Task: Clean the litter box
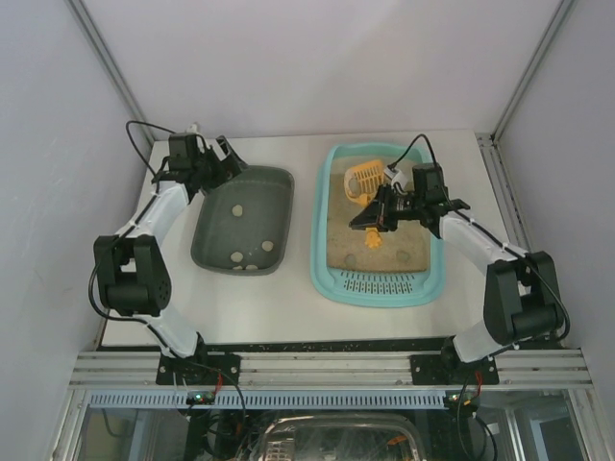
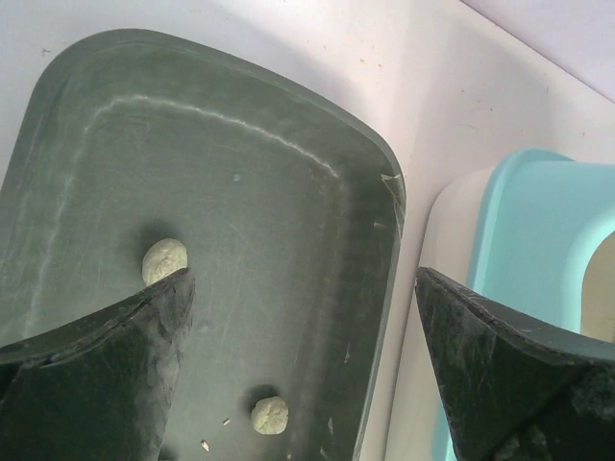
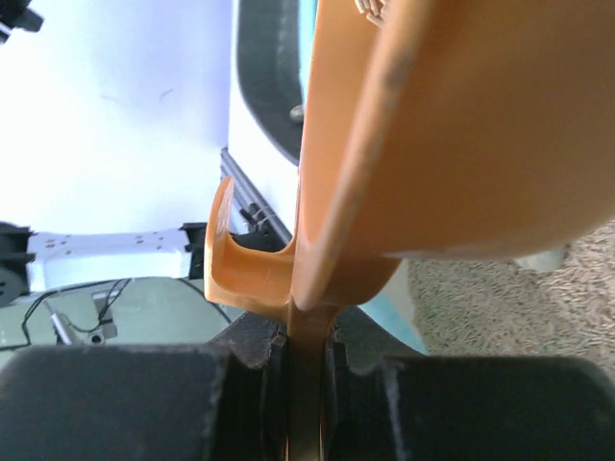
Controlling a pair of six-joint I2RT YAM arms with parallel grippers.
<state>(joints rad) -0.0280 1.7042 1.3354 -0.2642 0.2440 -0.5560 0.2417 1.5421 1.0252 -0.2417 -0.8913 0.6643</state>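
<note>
The light-turquoise litter box (image 1: 325,252) lies right of centre, with beige litter (image 1: 384,245) and a slotted grate at its near end. My right gripper (image 1: 371,218) hovers over the litter, shut on the handle of an orange slotted scoop (image 1: 363,182). In the right wrist view the handle (image 3: 309,336) is pinched between the pads, with the scoop (image 3: 461,125) above the litter (image 3: 519,298). My left gripper (image 1: 227,157) is open and empty over the far end of the dark grey-green tray (image 1: 279,206). Its fingers (image 2: 106,375) are toward that tray's left side.
The dark tray holds a few pale clumps (image 1: 237,209), two of which also show in the left wrist view (image 2: 164,259). Small clumps lie on the litter (image 1: 404,255). The litter box's corner (image 2: 538,230) sits just right of the dark tray. White walls enclose the table.
</note>
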